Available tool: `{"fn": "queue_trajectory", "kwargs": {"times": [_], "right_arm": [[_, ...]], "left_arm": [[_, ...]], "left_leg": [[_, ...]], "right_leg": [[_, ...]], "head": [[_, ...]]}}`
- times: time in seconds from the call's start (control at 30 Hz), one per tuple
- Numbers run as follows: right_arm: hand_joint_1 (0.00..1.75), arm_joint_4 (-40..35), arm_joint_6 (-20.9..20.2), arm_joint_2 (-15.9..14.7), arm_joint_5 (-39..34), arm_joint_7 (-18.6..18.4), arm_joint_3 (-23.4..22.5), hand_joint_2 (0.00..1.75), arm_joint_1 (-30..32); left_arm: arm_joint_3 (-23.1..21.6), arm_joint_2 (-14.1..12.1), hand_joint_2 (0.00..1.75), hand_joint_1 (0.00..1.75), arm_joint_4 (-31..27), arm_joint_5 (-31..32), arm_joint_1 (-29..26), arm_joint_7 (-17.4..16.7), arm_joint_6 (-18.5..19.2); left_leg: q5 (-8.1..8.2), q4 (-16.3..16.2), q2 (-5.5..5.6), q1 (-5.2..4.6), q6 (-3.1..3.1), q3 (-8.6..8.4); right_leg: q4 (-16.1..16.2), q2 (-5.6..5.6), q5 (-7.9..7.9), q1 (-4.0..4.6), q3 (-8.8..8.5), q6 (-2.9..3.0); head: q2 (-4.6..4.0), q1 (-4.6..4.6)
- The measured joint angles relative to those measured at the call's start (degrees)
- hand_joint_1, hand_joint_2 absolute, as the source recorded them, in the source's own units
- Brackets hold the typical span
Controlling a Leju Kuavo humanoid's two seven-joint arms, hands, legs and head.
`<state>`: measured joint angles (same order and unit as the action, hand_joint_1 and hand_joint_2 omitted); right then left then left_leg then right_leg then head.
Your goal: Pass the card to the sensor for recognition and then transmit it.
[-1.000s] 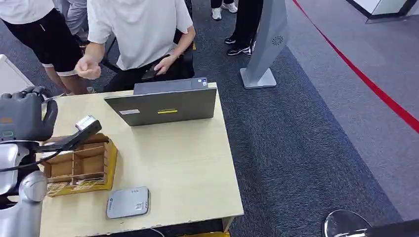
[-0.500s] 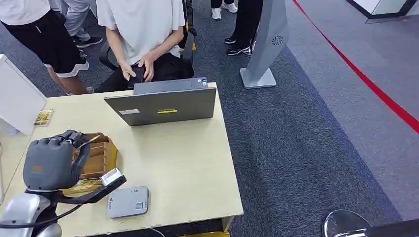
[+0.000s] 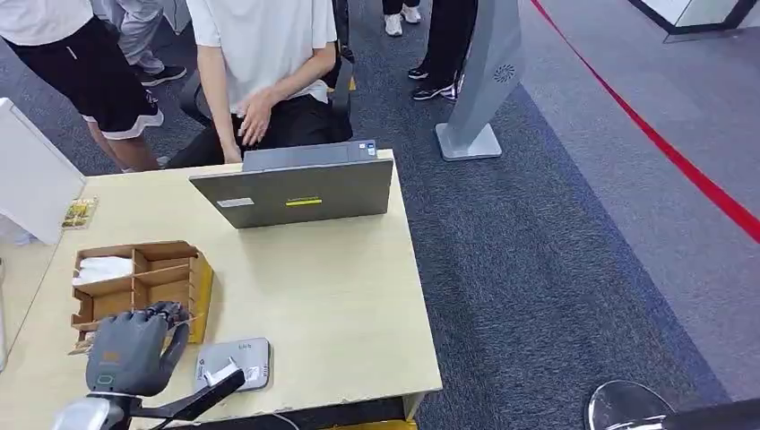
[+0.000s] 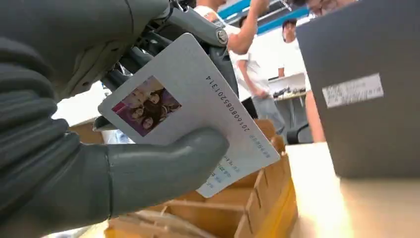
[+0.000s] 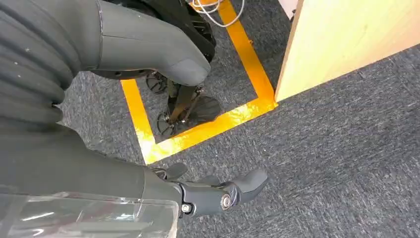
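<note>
In the left wrist view my left hand (image 4: pixel 74 163) pinches a white ID card (image 4: pixel 198 114) between the thumb and the darker fingers; the card bears a small photo and a printed number. The head view shows that left hand (image 3: pixel 134 345) low over the table's front left corner, just left of the flat grey sensor (image 3: pixel 244 356), with its back towards the camera so the card is hidden. My right hand (image 5: pixel 74 148) hangs beside the table over grey carpet, fingers (image 5: pixel 223 191) spread, holding nothing.
A wooden divided box (image 3: pixel 143 282) with white cards stands just behind my left hand. A grey laptop (image 3: pixel 296 193) sits at the table's far edge, with a seated person (image 3: pixel 260 63) behind it. A white board (image 3: pixel 31 175) stands at the far left. Yellow floor tape (image 5: pixel 198 134) runs below the table.
My left hand has come down from above the wooden box to the table's front edge beside the sensor. The seated person has lowered a raised hand to the lap.
</note>
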<state>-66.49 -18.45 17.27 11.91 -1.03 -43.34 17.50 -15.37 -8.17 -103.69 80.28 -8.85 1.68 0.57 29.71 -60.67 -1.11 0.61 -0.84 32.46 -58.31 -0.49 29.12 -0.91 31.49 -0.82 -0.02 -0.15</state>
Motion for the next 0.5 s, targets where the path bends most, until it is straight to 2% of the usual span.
{"fn": "queue_trajectory", "kwargs": {"times": [0.27, 0.4, 0.5], "right_arm": [[0.00, -0.2, -0.3, 0.0, 0.1, 0.0, 0.0, 1.75, 0.0], [0.00, -0.2, -1.5, 0.0, 1.5, 0.3, -0.2, 1.75, -0.3], [0.00, -0.2, -2.2, 0.0, 2.6, 0.8, -0.7, 1.75, -0.7]], "left_arm": [[-1.1, 0.4, 1.75, 1.75, 2.6, 0.0, -1.2, -0.6, 0.0], [-3.6, 0.9, 1.75, 1.75, 3.8, 0.7, -2.0, -1.8, 0.4], [-5.8, 0.3, 1.75, 1.75, 5.0, -0.6, -2.0, -2.1, 0.7]], "left_leg": [[0.00, 0.0, 0.00, 0.00, 0.00, 0.00], [0.00, 0.0, 0.02, 0.00, 0.00, 0.00], [0.00, 0.0, 0.02, 0.00, 0.00, 0.01]], "right_leg": [[0.0, 0.00, 0.00, 0.00, -0.01, 0.00], [0.0, -0.02, 0.00, 0.00, -0.01, 0.00], [0.0, -0.01, 0.00, 0.00, 0.00, 0.00]], "head": [[0.00, 0.00], [0.00, 0.02], [0.00, 0.00]]}}
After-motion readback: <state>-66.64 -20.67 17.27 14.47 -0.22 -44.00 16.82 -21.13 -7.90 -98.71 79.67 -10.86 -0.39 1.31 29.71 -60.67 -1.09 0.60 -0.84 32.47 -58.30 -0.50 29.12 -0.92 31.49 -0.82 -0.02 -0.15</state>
